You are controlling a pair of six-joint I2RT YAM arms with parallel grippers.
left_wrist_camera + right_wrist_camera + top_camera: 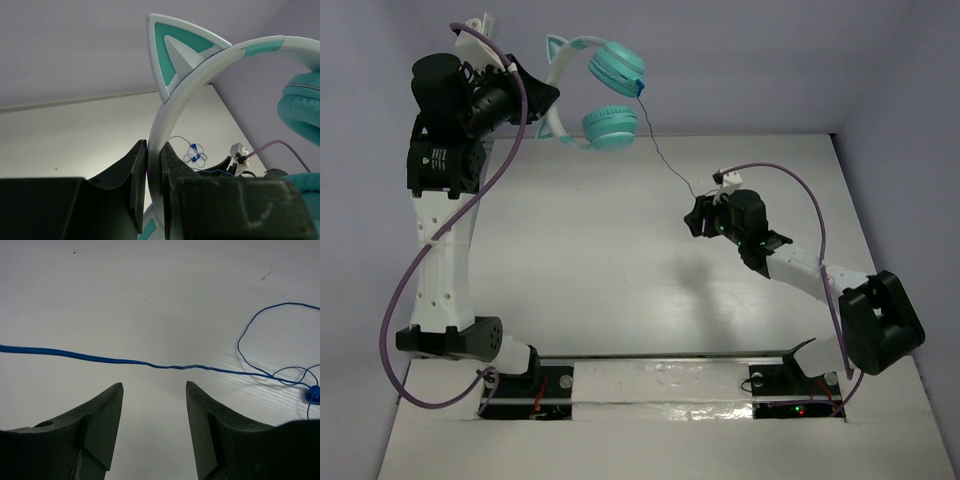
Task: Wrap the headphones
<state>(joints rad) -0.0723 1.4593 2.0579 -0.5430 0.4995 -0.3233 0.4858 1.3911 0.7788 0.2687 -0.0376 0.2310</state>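
The left gripper (154,150) is pinching the headphones (616,65) by the headband (200,70). Its two dark fingers are pressing against either face of the pale band with no gap showing, and the rest of the set is hanging in the air out past the fingertips, clear of the table (600,280). Just beyond the grip, one cat-ear point (175,50), pale-edged with a teal centre, is standing up from the band. Farther along the arc the band is turning teal and meeting the two earcups (611,126), which are round, padded and teal and sit off to the side of the claw. The thin dark-blue cord (100,357) is leaving the earcup that appears upper in the overhead view and running down toward the right gripper (152,390). That claw is standing wide and holding nothing, low over the white surface. The cord is passing just ahead of its fingertips, crossing in front of the gap from one side to the other without entering between the fingers. To that claw's right the cord is gathering into loose loops around a small bright-blue lump (312,392) near the edge of the wrist view. A thick purple cable (440,250) is looping beside the left arm, apart from the cord.
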